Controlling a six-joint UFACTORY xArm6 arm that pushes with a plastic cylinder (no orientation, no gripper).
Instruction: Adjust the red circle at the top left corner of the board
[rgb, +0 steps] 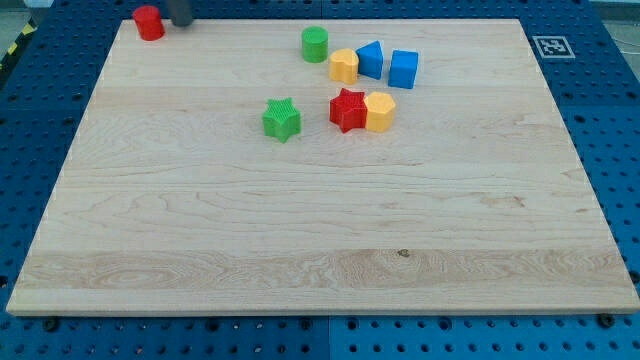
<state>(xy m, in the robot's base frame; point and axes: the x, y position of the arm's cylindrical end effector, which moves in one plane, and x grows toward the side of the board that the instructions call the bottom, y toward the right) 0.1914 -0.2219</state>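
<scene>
Green star, nearest the camera, is lying well clear of the rod. No fingers are fitted, so nothing is being held; my tip is being kept just right of the red circle at the tabletop corner, probably for a leftward nudge. Nothing is blocking the way; the red star and yellow hexagon are sitting together.
</scene>
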